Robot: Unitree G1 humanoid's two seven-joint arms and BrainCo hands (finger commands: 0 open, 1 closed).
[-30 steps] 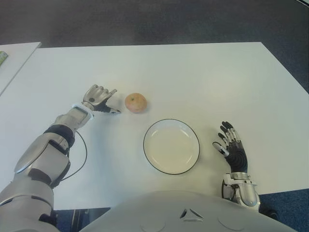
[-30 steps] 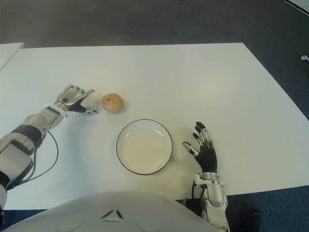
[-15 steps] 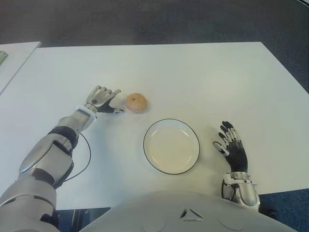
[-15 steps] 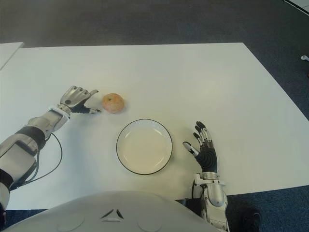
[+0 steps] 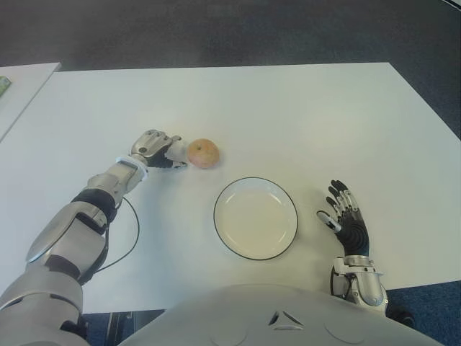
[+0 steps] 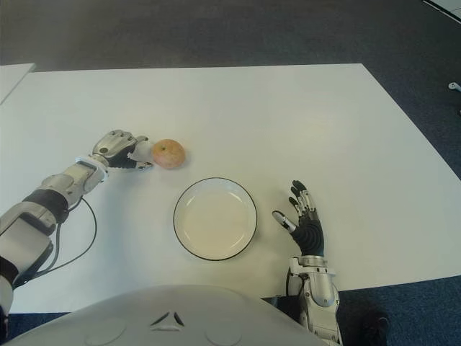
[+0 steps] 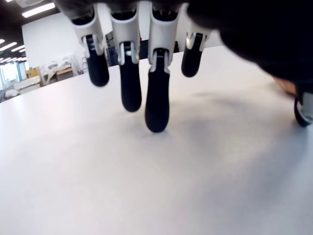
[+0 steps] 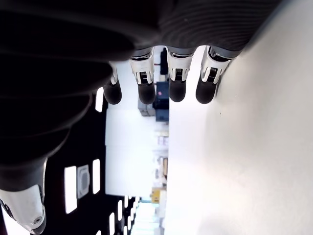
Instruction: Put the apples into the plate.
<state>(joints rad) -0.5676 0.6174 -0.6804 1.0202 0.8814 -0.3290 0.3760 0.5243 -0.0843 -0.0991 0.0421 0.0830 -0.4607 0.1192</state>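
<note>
Beside the open left hand [image 5: 157,148]: 1 orange-red apple [image 5: 203,153], ungrasped.

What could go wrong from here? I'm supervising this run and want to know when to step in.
1. The left hand sits right beside the apple with fingers open and no grasp; a sideways touch could roll the round fruit away across the table.
2. The plate lies apart from the apple, so a weak grip might drop it during the carry.
3. The right hand shows open to the right of the plate, idle.
</note>
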